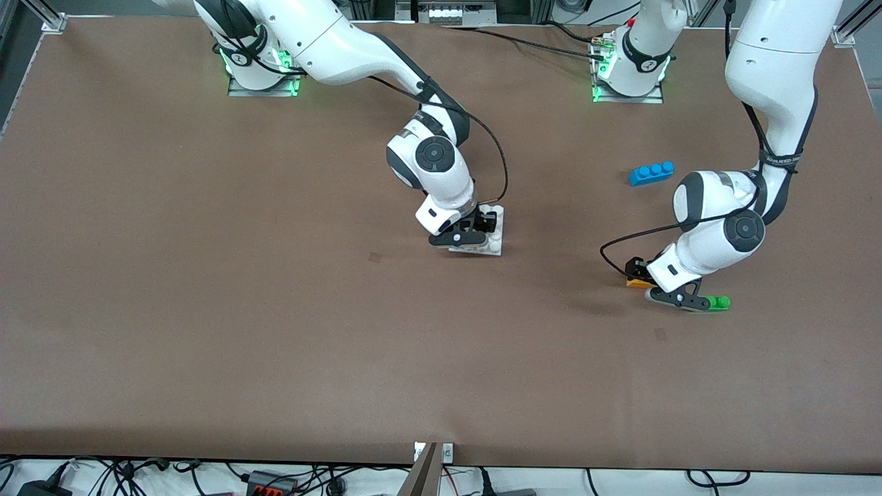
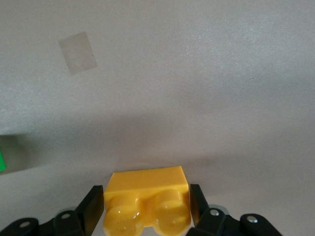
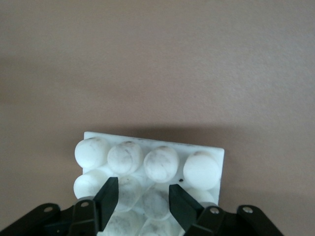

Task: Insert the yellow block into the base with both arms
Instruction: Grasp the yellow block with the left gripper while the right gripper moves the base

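- Right gripper (image 1: 480, 231) low over the base (image 1: 495, 242), near the table's (image 1: 207, 275) middle.
- In the right wrist view, fingers (image 3: 109, 195) apart, straddling studs of the base (image 3: 206, 157); pads (image 3: 179, 199) close against the studs on either side, grip not certain.
- Base lying flat on the table, white, four rows of round studs, partly hidden under the gripper in the front view.
- Left gripper (image 1: 637, 272) down at the table toward the left arm's end, around the yellow block (image 1: 639, 281).
- In the left wrist view, fingers (image 2: 93, 209) closed against both sides of the yellow block (image 2: 147, 196), studs facing the camera; gripper (image 2: 146, 211) clamped on it.
- Block at or just above the tabletop; contact with the table not clear.
- Green brick (image 1: 718, 302) just beside the left gripper, nearer the front camera than the block; a green sliver (image 2: 2, 161) at the edge of the left wrist view.
- Blue brick (image 1: 651, 172) farther from the front camera, well apart from block and base.
- Block and base well apart, bare table between.
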{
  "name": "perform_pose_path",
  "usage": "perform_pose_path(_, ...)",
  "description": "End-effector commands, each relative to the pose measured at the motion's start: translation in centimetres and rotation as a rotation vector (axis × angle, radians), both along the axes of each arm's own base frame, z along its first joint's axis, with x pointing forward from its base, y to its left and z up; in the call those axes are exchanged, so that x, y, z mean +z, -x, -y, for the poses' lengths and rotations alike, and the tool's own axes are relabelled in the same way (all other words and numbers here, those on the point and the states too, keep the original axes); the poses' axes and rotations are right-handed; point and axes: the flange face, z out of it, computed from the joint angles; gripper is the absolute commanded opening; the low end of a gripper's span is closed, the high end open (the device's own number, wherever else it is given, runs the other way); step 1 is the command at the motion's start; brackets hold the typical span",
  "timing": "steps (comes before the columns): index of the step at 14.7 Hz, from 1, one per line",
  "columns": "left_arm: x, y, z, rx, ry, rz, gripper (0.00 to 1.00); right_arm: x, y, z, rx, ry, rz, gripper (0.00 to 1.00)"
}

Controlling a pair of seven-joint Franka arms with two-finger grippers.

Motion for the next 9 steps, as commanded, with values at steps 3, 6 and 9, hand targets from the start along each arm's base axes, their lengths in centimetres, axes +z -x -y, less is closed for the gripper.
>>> perform_pose_path(3,0.5,-0.1,0.0,0.010,0.004,-0.010,0.75,-3.7,-0.6,1.2,0.057,0.043,-0.011,0.51)
perform_pose_path(6,0.6,-0.1,-0.2,0.011,0.004,-0.019,0.73,-2.7,-0.4,1.0,0.088,0.061,-0.017,0.51)
perform_pose_path(9,0.6,-0.1,-0.2,0.013,0.005,-0.019,0.71,-2.0,-0.6,1.1,0.128,0.062,-0.008,0.51)
